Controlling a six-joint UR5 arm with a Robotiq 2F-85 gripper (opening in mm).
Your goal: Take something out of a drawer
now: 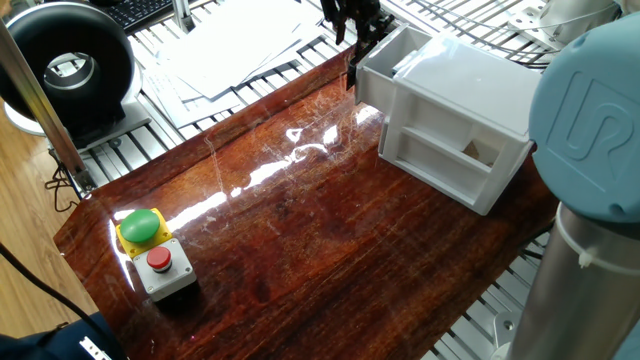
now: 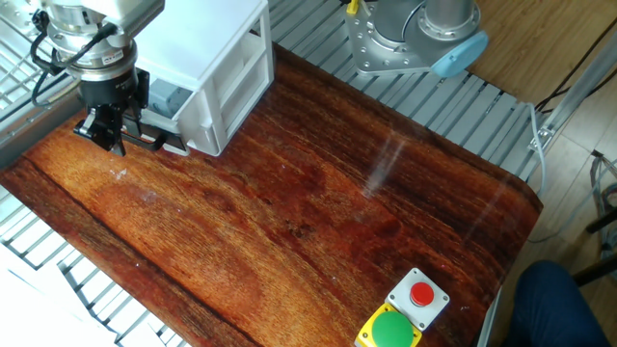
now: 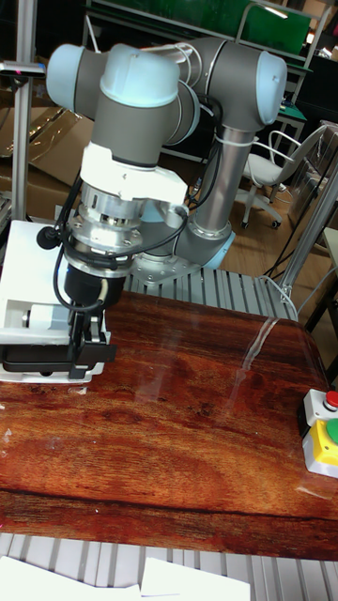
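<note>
My hand (image 2: 114, 141), fingers half open and empty, hangs at upper left, just beside the cube (image 2: 166, 96) in the open drawer (image 2: 172, 121).

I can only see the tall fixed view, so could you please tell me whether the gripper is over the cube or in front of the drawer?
Observer: In the other fixed view the gripper hangs at the outer front end of the drawer, not above the cube.
Operator: Thank you. Where in the drawer does the cube lie?
Observer: It lies in the pulled-out part, close to the cabinet, so it is between the cabinet and the gripper.
</note>
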